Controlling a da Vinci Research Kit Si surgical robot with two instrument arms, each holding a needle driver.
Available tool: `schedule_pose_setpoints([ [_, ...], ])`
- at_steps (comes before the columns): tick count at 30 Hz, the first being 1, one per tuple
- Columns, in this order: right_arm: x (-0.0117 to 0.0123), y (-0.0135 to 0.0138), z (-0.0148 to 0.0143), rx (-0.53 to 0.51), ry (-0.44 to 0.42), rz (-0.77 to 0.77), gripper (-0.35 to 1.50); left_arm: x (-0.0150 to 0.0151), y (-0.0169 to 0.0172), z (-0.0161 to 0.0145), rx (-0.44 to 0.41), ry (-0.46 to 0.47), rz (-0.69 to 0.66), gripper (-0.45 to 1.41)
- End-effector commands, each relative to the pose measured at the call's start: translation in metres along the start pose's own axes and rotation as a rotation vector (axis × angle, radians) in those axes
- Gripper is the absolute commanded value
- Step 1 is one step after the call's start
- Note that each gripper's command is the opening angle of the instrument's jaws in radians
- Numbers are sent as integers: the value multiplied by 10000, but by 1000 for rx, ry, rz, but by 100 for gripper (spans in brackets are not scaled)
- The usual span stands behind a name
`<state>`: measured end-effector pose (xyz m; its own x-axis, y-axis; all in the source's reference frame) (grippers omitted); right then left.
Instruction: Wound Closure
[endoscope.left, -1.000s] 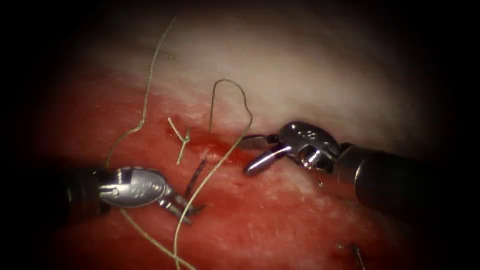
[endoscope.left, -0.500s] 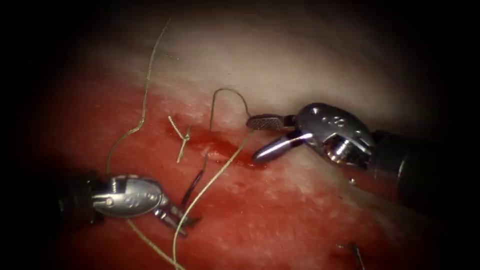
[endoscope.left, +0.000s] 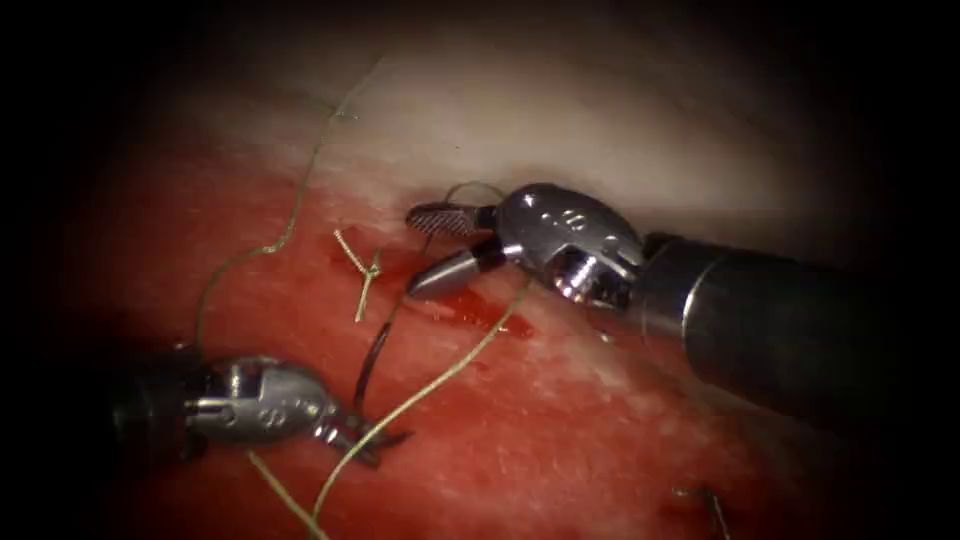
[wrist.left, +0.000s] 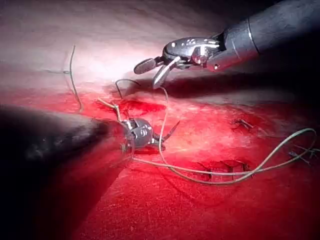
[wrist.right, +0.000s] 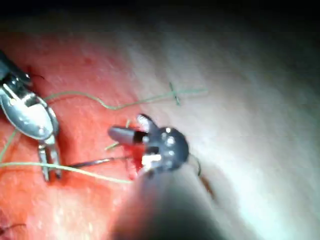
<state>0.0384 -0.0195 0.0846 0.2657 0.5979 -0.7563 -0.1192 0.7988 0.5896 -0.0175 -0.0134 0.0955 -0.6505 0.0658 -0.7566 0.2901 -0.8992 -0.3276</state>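
My left tool (endoscope.left: 380, 445) lies on the left side of the cut (endoscope.left: 480, 308), jaws shut on one end of the dark curved needle (endoscope.left: 366, 365). The needle arcs up toward the cut; I cannot tell whether its far end is in the tissue (endoscope.left: 580, 440). Pale thread (endoscope.left: 440, 380) trails from the needle across the cut and rises in a small loop behind the right tool. My right tool (endoscope.left: 412, 250) hovers over the cut with its jaws spread, holding nothing. The left wrist view shows the needle (wrist.left: 172, 130) and the right tool (wrist.left: 150, 72). The right wrist view shows the needle (wrist.right: 100, 161) beside my right tool (wrist.right: 127, 127).
A tied knot with short cut ends (endoscope.left: 365, 272) sits at the cut's left end. Another strand of thread (endoscope.left: 290, 220) winds up over the pale tissue at the left. An older stitch (endoscope.left: 710, 500) lies at the lower right, with more stitches (wrist.left: 242, 124) beyond. Red fluid wets the tissue.
My right tool has swung left and upward across the cut, jaws still open, to the thread loop, which has shrunk. The left tool has drifted slightly down-left with the needle.
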Motion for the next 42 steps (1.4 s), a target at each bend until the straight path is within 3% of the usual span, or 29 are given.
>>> schedule_pose_setpoints([
  [1, -20, 2, 16, 18, -27, -14, 123, -1, -4, 7, 8, -11, 8, -45],
  [2, -36, -3, 17, 42, -62, -32, 125, -2, -7, 4, 31, -32, 14, -45],
  [5, -45, -17, 9, 71, -72, -46, 125, -8, -14, 1, 68, -66, 22, -45],
  [19, -41, -93, 7, 194, -113, -89, 123, -17, -22, -5, 109, -117, 40, -45],
  [23, -29, -98, 0, 211, -99, -80, 123, -22, -25, -5, 116, -126, 43, -45],
  [27, -1, -102, -27, 263, -3, -42, 121, -31, -26, -7, 113, -144, 69, -45],
  [33, 24, -90, -59, 206, 97, -6, 121, -33, -23, -10, 96, -165, 109, -45],
  [39, 9, -95, -63, 191, 92, -20, 121, -26, -40, -21, 136, -116, 98, -45],
  [42, -7, -89, -54, 138, 127, -27, 123, -18, -42, -27, 141, 18, 85, -45],
])
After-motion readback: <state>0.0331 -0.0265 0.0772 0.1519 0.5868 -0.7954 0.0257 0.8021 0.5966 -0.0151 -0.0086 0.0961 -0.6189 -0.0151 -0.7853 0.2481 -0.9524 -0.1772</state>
